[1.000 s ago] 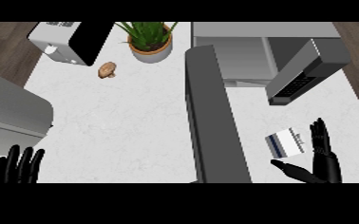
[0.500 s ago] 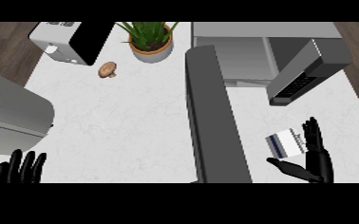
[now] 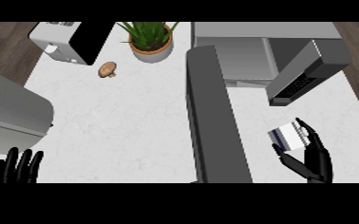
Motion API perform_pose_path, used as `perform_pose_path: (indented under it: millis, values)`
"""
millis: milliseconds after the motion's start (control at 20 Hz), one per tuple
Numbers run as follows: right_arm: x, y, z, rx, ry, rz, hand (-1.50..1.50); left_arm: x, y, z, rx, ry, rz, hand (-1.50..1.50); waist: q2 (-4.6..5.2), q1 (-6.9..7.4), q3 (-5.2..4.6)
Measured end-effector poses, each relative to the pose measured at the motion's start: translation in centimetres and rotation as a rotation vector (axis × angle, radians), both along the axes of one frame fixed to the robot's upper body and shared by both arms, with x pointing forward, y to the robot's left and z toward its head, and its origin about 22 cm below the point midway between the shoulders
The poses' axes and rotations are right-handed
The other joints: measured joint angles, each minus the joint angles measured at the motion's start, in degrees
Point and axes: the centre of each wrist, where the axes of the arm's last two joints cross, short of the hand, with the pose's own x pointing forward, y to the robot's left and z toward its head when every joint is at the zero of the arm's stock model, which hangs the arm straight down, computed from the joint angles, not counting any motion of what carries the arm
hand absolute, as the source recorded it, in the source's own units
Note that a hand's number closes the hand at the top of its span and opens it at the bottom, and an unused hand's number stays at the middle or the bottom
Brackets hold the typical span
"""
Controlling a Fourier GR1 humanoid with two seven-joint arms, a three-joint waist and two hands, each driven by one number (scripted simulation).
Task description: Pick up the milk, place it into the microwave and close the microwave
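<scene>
1. Left robot hand (image 3: pixel 21 167) showed at the lower left edge of the head view, fingers straight and up, holding nothing, resting over the near edge of the bench (image 3: pixel 126 128).
2. Right robot hand (image 3: pixel 313 160) sat at the lower right, fingers curling over the milk carton, thumb out to the left below it; closing round the carton.
3. Milk carton (image 3: pixel 289 136), white with a blue band, lay on the bench just beyond the right palm, against the fingers. Could not tell whether the thumb touched it.
4. Microwave door (image 3: pixel 214 118) stood open, a long dark grey slab running from near edge to far, just left of the carton.
5. Microwave (image 3: pixel 242 57) lay farther back, its grey cavity open to view; the milk was outside it.
6. A dark grey block with a keypad face (image 3: pixel 305 76) was tilted at the right, beyond the carton.
7. A grey appliance (image 3: pixel 21 114) sat at the left edge.
8. A mushroom (image 3: pixel 107 69) lay on the bench, far left of centre.
9. Potted plant (image 3: pixel 150 40) stood beyond, near the microwave.
10. A white and black toaster (image 3: pixel 70 40) stood at the far left corner.
</scene>
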Motion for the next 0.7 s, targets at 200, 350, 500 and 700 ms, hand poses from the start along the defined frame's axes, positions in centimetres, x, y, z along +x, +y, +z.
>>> perform_pose_path:
  millis: [200,350,500,700]
  values:
    - [0.8,0.2,0.3,0.05,-0.029,0.007,1.5,0.2,0.3,-0.5,-0.004,0.002,0.0,-1.5,0.07,-0.04,0.18]
    - [1.4,0.5,0.6,0.084,-0.05,0.005,1.5,0.0,0.3,-0.4,-0.002,-0.006,0.002,-1.5,0.05,-0.09,0.25]
    - [1.7,1.4,0.5,0.116,-0.054,0.039,1.5,0.1,0.6,-0.5,0.0,0.0,0.004,-1.5,0.05,-0.13,0.29]
    - [5.1,1.8,2.4,0.139,-0.08,0.147,1.5,0.1,0.5,-0.4,-0.006,-0.003,-0.004,-1.5,0.12,0.35,0.34]
